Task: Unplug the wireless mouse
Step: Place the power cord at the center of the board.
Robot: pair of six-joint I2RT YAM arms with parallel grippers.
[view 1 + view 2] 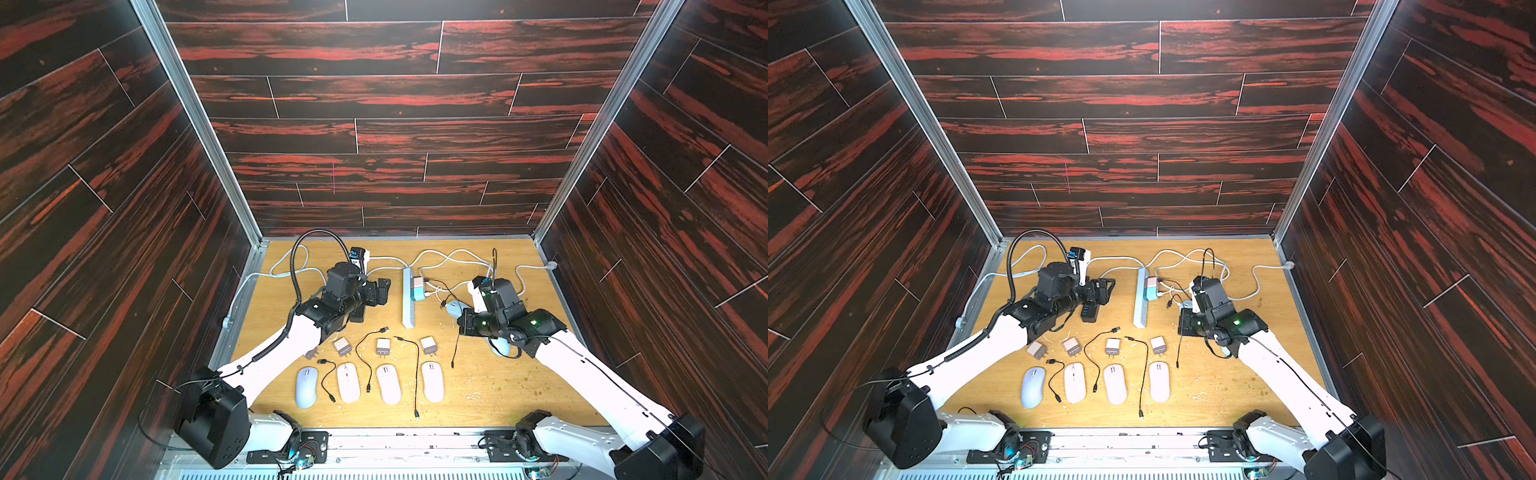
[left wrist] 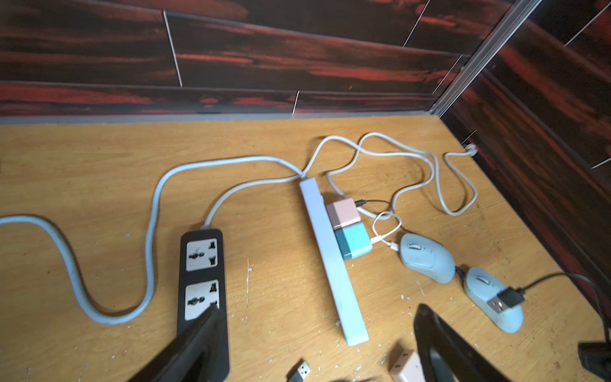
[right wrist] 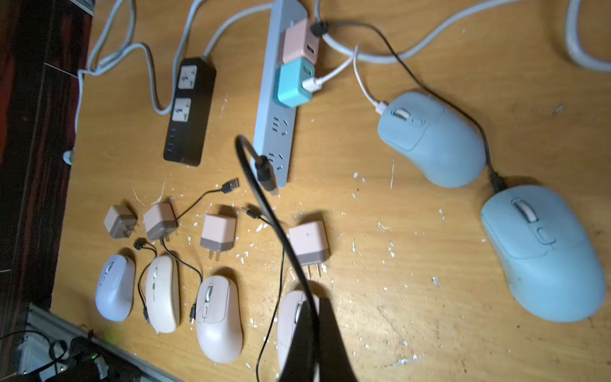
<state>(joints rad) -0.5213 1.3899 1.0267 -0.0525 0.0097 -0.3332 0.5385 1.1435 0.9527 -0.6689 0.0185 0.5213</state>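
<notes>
On the left, reaching forward well above the desk [image 1: 498, 399] with the arm, wrist about level. Holding the left hand [image 2: 317, 307] spread wide, gripping nothing; one finger [image 2: 198, 344] crossing over the near end of a black power strip [image 2: 201, 261], contact impossible to judge. Ahead of that hand, toward its other finger, a grey power strip [image 2: 334, 264] carrying a pink charger [image 2: 344, 215] and a teal charger [image 2: 353, 239] side by side. Beyond the hand, bare board up to the back wall [image 2: 297, 59], apart from looping grey cords [image 2: 231, 161]. On the right, arm folded, right hand [image 3: 309, 317] clenched on a loose black cable [image 3: 256, 191]. Just beside that hand, a blue mouse [image 3: 429, 139] plugged by a white lead [image 3: 314, 83] into the teal charger; just past it, a second blue mouse [image 3: 542, 251] on a black lead [image 3: 496, 182] from the pink charger. Side wall [image 1: 665, 249] close past the right arm.
</notes>
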